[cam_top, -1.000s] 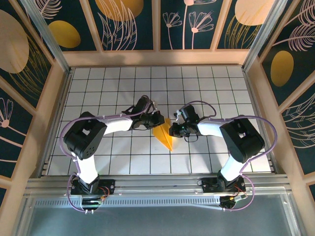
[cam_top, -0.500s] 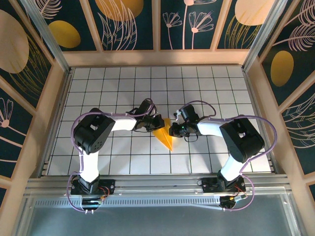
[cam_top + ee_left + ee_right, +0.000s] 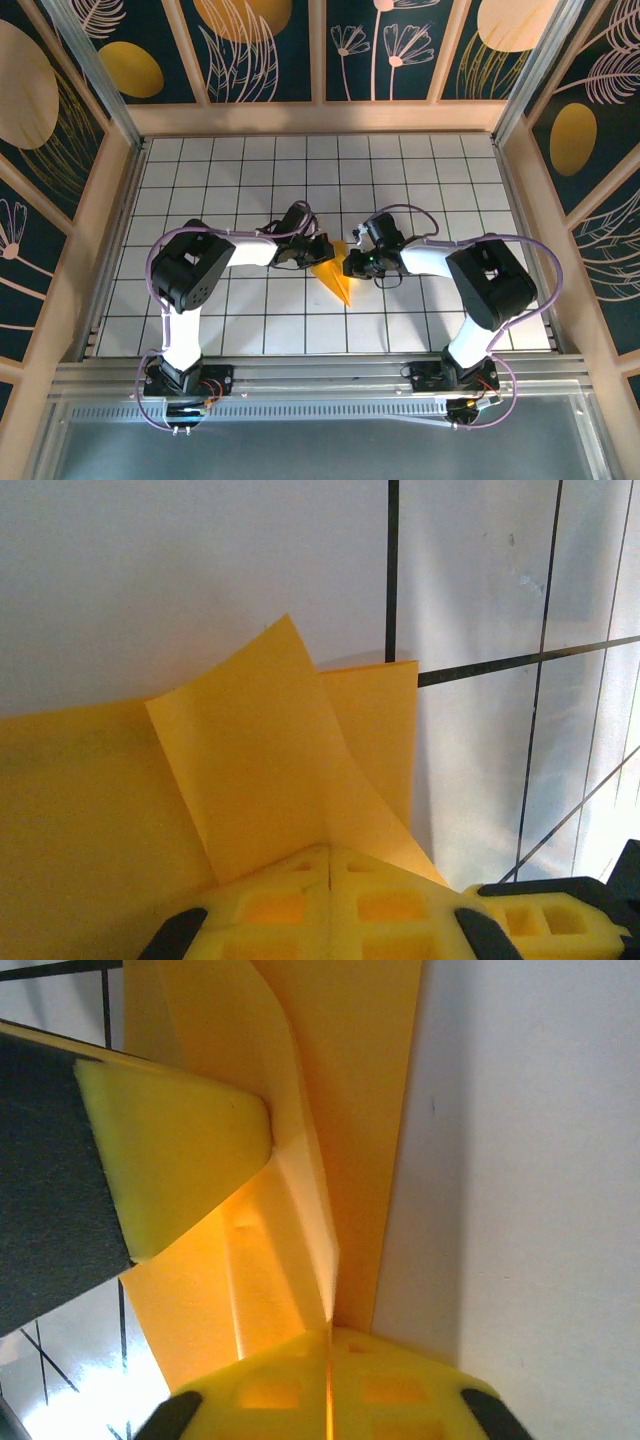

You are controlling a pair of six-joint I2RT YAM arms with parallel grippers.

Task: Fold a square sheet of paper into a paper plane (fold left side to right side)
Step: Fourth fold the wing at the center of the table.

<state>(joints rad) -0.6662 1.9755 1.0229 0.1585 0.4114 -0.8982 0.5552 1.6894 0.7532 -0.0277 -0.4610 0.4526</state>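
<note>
From the top external camera, the paper plane (image 3: 337,276) lies near the middle of the white gridded table (image 3: 200,180) as a narrow orange-yellow dart, with its pointed tip toward the arm bases. The two arms reach in from either side. The left gripper (image 3: 318,250) sits at the plane's upper left edge and the right gripper (image 3: 352,264) at its upper right edge, the two close together with the paper between them.

In the left wrist camera, the left gripper (image 3: 328,865) has its yellow pads pressed together, with only a thin seam between them. A flap of the paper plane (image 3: 260,770) rises out of that seam, creased and partly lifted, with a second layer lying flat behind it on the table (image 3: 180,570). Another yellow pad (image 3: 540,920) shows at the lower right corner, just beside the paper.

In the right wrist camera, the right gripper (image 3: 328,1355) is closed as well, pad against pad, pinching a raised fold of the paper plane (image 3: 350,1080) that stands up from the seam. A yellow pad on a black finger (image 3: 170,1150) comes in from the left, its tip touching the same fold. The bare table (image 3: 530,1160) lies to the right.
</note>
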